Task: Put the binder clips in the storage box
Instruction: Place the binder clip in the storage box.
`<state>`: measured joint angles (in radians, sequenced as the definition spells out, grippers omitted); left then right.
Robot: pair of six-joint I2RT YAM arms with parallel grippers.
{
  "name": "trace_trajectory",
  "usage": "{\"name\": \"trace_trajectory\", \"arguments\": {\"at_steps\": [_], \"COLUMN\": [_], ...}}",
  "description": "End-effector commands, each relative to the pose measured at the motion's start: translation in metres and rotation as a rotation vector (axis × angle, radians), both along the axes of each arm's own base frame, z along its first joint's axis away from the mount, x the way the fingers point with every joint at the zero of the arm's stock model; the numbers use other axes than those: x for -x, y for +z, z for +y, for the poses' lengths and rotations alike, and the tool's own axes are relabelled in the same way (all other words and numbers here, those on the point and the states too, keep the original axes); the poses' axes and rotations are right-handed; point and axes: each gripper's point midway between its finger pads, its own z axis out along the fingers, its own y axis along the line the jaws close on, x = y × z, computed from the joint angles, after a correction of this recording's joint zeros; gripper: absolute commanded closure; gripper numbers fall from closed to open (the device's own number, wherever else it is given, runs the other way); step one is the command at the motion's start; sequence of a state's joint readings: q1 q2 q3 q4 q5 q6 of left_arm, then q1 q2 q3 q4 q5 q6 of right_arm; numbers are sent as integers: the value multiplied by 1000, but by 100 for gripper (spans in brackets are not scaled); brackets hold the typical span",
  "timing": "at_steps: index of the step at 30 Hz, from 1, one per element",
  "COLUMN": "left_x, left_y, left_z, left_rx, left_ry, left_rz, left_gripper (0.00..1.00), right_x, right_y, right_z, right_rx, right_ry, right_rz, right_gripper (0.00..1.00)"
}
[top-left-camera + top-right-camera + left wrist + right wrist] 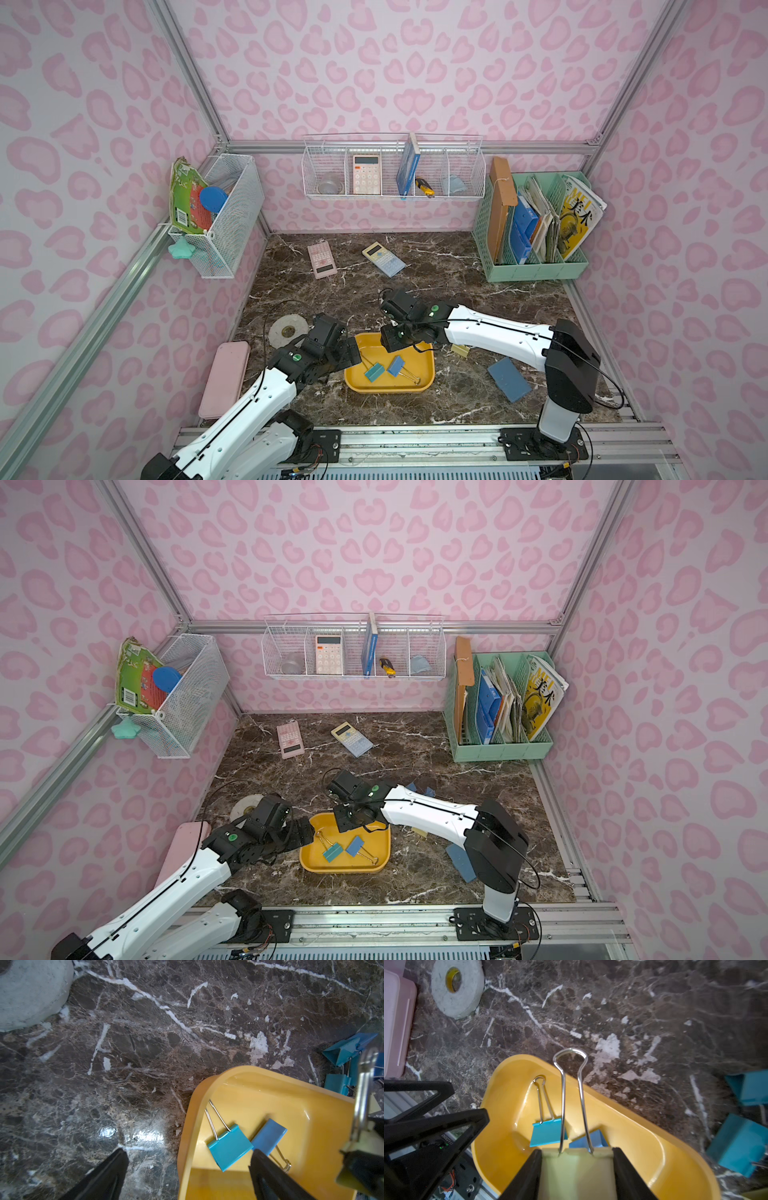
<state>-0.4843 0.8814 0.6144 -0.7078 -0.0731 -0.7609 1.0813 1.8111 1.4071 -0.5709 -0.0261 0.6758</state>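
The right jaws pinch a pale yellow metal binder clip (577,1169) over the shallow yellow plastic storage box (643,1136). The left jaws stand wide apart, holding nothing.

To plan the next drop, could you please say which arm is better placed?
Right: the right end effector holds a pale clip over the box; the left end effector is open, empty.
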Motion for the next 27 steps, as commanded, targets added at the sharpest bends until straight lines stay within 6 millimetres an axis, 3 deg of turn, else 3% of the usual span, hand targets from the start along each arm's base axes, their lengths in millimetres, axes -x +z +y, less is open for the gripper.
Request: {"name": "trace_trajectory", "arguments": {"at_steps": [1, 7, 11, 15, 18, 21, 24, 27], "left_x": [3, 3, 3, 3, 3, 3, 2, 2], "left_y": [-2, -2, -3, -3, -3, -3, -3, -2], "left_z": [5, 5, 5, 5, 4, 2, 1, 0], "left_rx": [-18, -21, -20, -20, -19, -15, -6, -3], "left_ry": [12, 13, 12, 12, 7, 3, 0, -6], "left_rz": [12, 14, 16, 16, 19, 20, 18, 14], "left_gripper": [4, 4, 4, 4, 5, 4, 4, 5], "right_x": [8, 10, 11, 8, 9, 10, 7, 5], "right_y": [-8, -31, -37, -19, 7, 27, 30, 21], "right_z": [14, 28, 30, 17, 6, -23, -88, -154], "right_rx": [-31, -25, -12, -14, -50, -37, 23, 40], "right_ry": [32, 44, 43, 4, -29, -106, -279, -421], "right_rz": [32, 61, 74, 52, 31, 15, 15, 50], "right_gripper": [55, 55, 36, 27, 24, 24, 25, 26]}}
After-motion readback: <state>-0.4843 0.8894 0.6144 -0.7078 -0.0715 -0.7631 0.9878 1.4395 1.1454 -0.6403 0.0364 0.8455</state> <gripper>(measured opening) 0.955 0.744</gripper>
